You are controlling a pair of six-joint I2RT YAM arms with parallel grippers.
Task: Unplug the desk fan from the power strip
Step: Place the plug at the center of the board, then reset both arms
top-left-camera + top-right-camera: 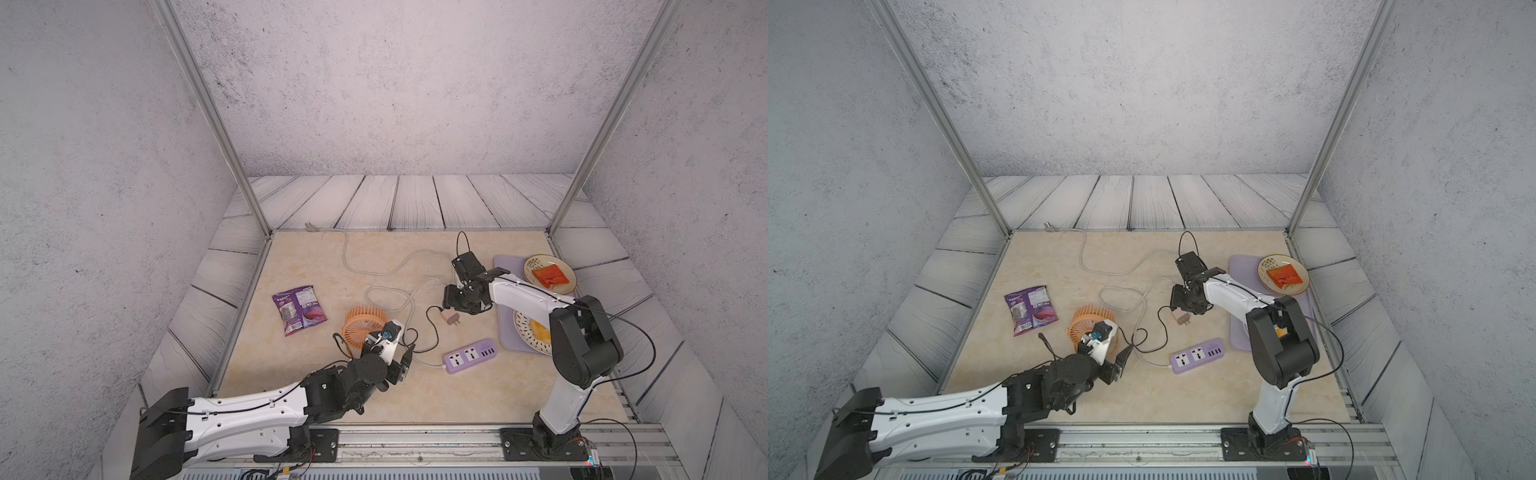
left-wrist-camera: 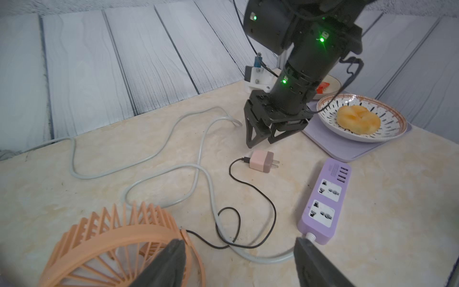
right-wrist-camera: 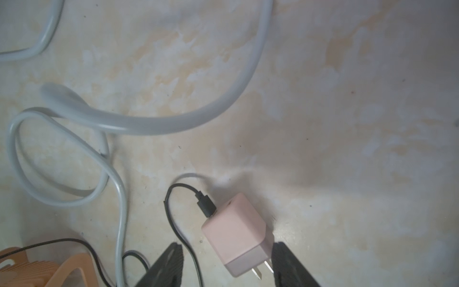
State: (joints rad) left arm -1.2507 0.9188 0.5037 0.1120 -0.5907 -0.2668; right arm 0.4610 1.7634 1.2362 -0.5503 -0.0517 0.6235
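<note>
Surface: A beige, marbled bench point(image 1: 374, 399) is shown from above in both top views.
Room: The bench is enclosed by rough grey walls point(image 1: 395, 83). Pale plank-patterned panels point(image 1: 415, 199) are sloped around it, and slanted metal posts point(image 1: 215, 124) are set at its far corners.
Desk fan: The orange desk fan point(image 1: 360, 330) is placed near the middle of the bench, toward the left, just beside the left arm's wrist.
Power strip: The lavender power strip point(image 1: 471, 355) is placed right of the fan, nearer the front, with its two white sockets faced upward.
Adapter: The pink adapter point(image 3: 236, 233) is laid on its side on the bench with its prongs bare, apart from the power strip and farther back. It is joined to the fan by a thin black cord point(image 2: 275, 213).
Right pincer: The right pincer point(image 2: 259, 141) is held just above the adapter with its jaws parted, and nothing is gripped.
Left pincer: The left pincer point(image 2: 238, 263) is held wide open between fan and power strip, and nothing is gripped.
Cable: A thick pale grey cable point(image 3: 149, 125) is looped from the power strip to the back edge and is crossed by the black cord.
Around: A purple snack packet point(image 1: 299, 309) is laid left of the fan. A lavender tray point(image 1: 507, 266) is set at the right. On it are a plate point(image 1: 533, 262) with a red packet point(image 1: 549, 276) and a patterned plate point(image 2: 330, 104) with a yellow bun point(image 2: 359, 119).
In the way: The patterned plate is partly hidden by the right arm in both top views.
</note>
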